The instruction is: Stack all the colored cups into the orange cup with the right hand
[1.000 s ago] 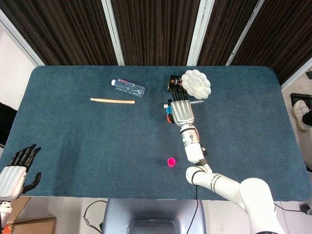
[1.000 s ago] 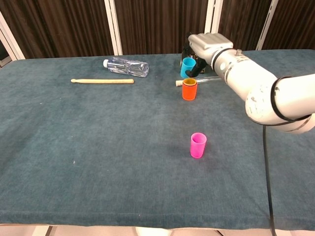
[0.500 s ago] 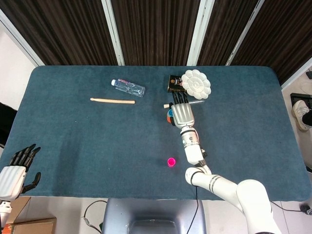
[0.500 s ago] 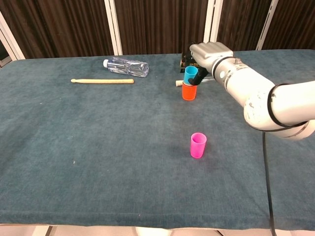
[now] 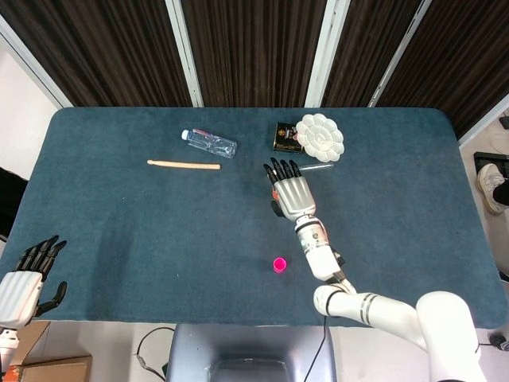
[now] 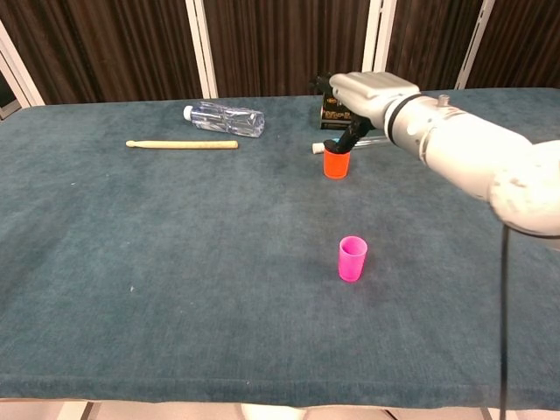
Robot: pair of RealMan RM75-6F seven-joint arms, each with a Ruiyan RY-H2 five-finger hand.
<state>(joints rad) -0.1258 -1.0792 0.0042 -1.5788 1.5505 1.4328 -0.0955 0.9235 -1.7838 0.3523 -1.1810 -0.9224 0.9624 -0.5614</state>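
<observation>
The orange cup (image 6: 337,164) stands upright at the table's far middle. Only a sliver of the blue cup's rim shows in the chest view, inside the orange cup; the orange cup's mouth is mostly covered by the thumb of my right hand (image 6: 366,94). That hand hovers just above and behind the cup, fingers stretched out flat and holding nothing. From the head view the right hand (image 5: 291,192) hides most of the orange cup. The pink cup (image 6: 353,258) stands upright, alone, nearer to me, also seen as the pink cup (image 5: 279,264). My left hand (image 5: 26,278) rests off the table's near left corner, fingers apart and empty.
A water bottle (image 6: 223,118) and a wooden stick (image 6: 182,143) lie at the far left. A black box (image 6: 332,108), a white palette (image 5: 320,137) and a thin clear tube (image 5: 315,168) sit just behind the orange cup.
The blue cup, held above the orange cup earlier, has dropped almost out of sight into it. My right hand has drawn back toward me and spread its fingers.
</observation>
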